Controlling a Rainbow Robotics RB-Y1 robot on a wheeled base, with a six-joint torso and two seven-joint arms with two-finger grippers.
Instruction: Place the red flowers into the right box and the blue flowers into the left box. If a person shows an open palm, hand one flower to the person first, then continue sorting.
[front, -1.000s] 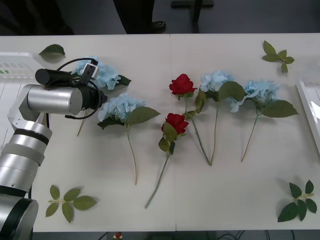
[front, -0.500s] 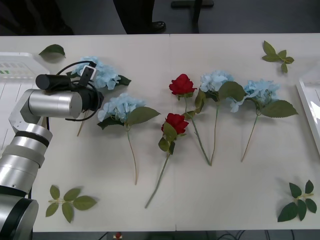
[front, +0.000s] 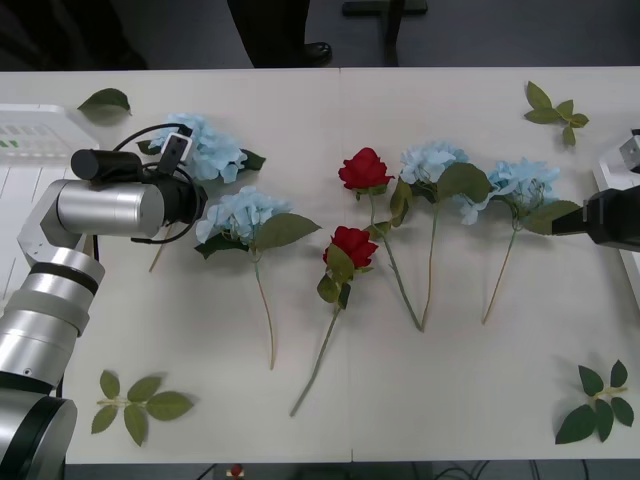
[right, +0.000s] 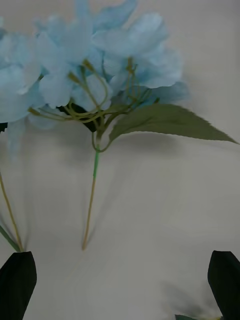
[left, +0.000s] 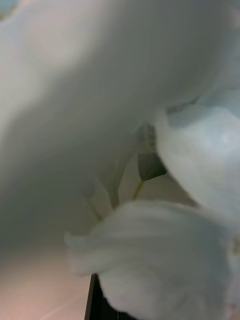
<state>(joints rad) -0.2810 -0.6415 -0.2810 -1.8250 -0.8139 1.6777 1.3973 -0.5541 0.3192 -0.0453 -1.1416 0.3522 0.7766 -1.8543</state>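
Two red flowers (front: 365, 168) (front: 352, 245) lie mid-table. Several blue flowers lie around them. My left gripper (front: 188, 170) is pressed against the leftmost blue flower (front: 208, 150), and its pale petals (left: 150, 240) crowd the left wrist view. Another blue flower (front: 240, 212) lies just right of that arm. My right gripper (front: 560, 222) reaches in from the right edge. It stands open, its tip well above the table near the rightmost blue flower (front: 525, 180) (right: 100, 55), whose stem lies ahead of the black fingertips (right: 17, 285). The left box (front: 20, 130) sits at the left edge, the right box (front: 628, 275) at the right edge.
Loose green leaf sprigs lie at the back left (front: 105, 100), back right (front: 555, 108), front left (front: 140, 400) and front right (front: 600, 400). Bare table stretches along the front between the flower stems and the near edge.
My right arm has come into view from the right edge, toward the rightmost blue flower. My left arm drew back slightly a second ago, and the leftmost blue head shifted a little right.
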